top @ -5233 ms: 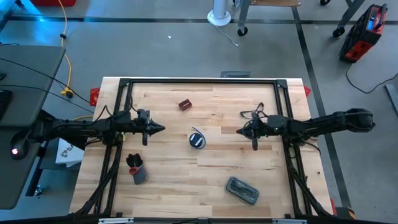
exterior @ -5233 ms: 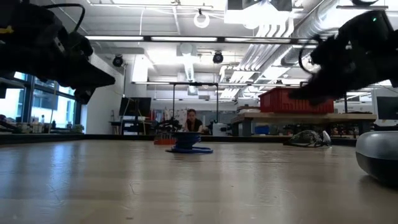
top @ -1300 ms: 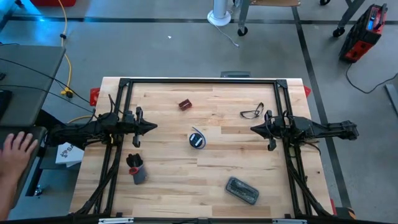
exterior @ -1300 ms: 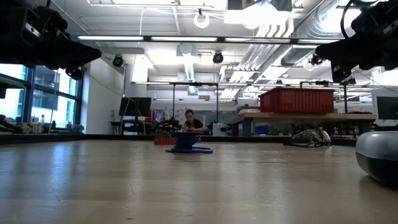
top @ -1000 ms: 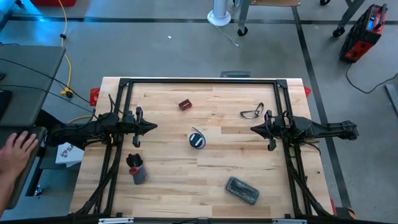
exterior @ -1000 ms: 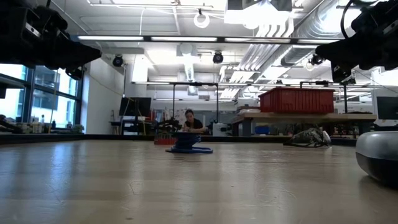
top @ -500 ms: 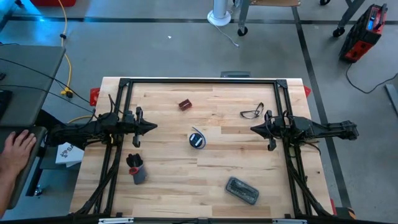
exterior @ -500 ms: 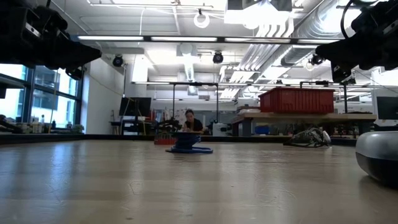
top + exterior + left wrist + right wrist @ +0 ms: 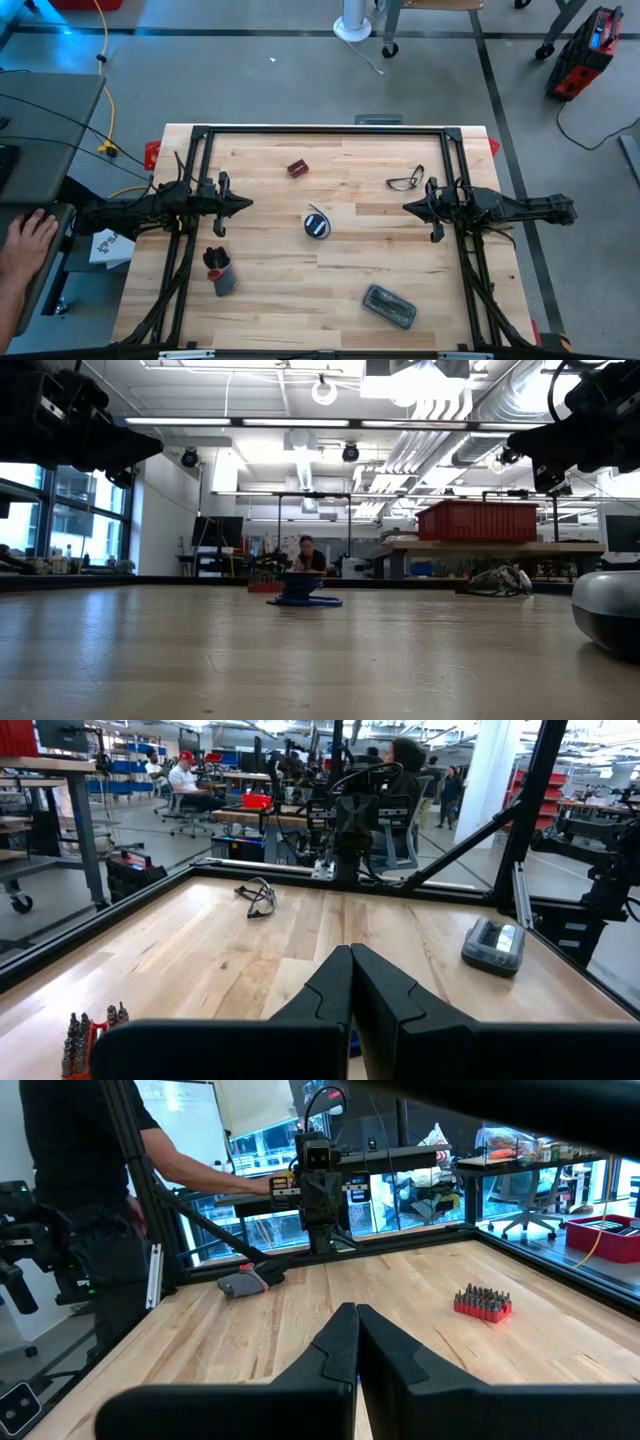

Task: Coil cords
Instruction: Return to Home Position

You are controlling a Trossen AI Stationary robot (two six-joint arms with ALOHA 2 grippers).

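The small round black reel with the blue cord (image 9: 317, 224) lies flat on the wooden table (image 9: 330, 290) near its middle; in the low view it shows as a low blue disc (image 9: 299, 598). My left gripper (image 9: 250, 204) hangs shut and empty above the table's left side, left of the reel. My right gripper (image 9: 405, 208) hangs shut and empty above the right side, right of the reel. Each wrist view shows its own fingers closed together (image 9: 351, 982) (image 9: 357, 1342). The reel is hidden in the right wrist view.
Thin dark-framed glasses (image 9: 404, 181) lie at the far right. A red bit holder (image 9: 297, 168) stands at the far middle. A grey case (image 9: 389, 306) lies near the front right, a dark grey work glove near the front left. A person's hand (image 9: 25, 245) shows left of the table.
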